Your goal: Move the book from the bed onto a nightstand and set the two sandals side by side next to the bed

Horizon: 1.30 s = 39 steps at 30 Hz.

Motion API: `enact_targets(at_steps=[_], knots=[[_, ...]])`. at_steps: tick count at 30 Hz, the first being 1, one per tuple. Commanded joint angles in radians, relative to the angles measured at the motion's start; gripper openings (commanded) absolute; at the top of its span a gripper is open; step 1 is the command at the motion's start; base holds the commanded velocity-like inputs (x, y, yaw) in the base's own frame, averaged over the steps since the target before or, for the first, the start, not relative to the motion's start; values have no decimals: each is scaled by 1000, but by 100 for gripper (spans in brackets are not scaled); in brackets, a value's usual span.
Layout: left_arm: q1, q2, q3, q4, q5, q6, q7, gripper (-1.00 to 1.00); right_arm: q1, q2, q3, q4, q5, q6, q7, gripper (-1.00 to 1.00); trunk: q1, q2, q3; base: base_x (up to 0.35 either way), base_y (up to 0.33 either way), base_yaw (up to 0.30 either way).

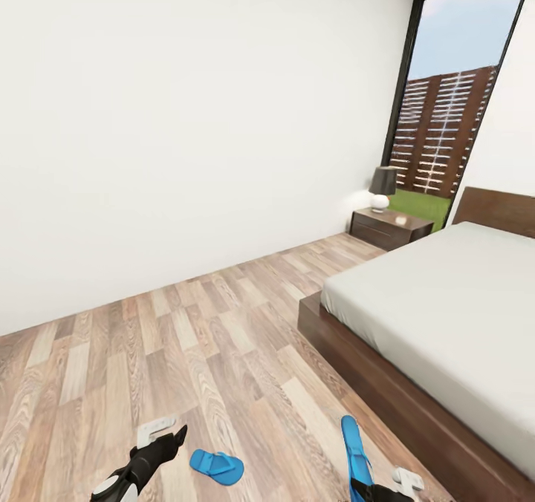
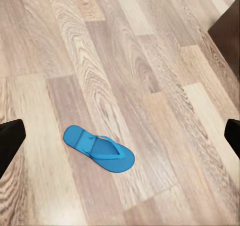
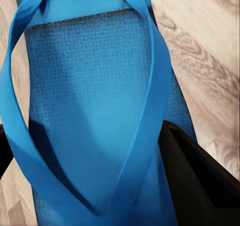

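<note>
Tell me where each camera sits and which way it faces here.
Head: high, looking down over floor, bed, nightstand; left gripper shows.
Left wrist: above the floor, facing a lying sandal; fingertips at both edges.
Right wrist: close against held sandal; dark finger beside it.
Shared: head sees both sandals.

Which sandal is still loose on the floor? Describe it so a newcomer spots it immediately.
Start at the bed and look out over the wood floor off its foot corner. The loose sandal lies flat there, straps up, just beside the left gripper. Unlike the other sandal, which the right gripper grips, nothing touches it.
</note>
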<state>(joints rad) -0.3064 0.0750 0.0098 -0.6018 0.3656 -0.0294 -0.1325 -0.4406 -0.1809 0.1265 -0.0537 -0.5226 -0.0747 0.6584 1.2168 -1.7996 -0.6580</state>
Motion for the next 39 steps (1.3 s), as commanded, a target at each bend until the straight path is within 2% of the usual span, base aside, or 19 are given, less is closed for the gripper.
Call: enact_targets(at_steps=[1,17,32,39], knots=[[0,0,1,1,9,-1,-6,100,-1,0,7,2,-7,-5,1,-100,0,0,-1,0,0,-300],[0,0,1,1,9,0,-6,100,-1,0,7,2,-7,-3,3,-100,0,0,-1,117,-108,-300],[0,0,1,2,10,-1,-5,100,-1,0,7,2,-7,-3,2,-100,0,0,-1,7,-8,-299],[0,0,1,2,10,0,-5,100,-1,0,8,2,-7,-3,3,-100,0,0,-1,223,-100,-98]])
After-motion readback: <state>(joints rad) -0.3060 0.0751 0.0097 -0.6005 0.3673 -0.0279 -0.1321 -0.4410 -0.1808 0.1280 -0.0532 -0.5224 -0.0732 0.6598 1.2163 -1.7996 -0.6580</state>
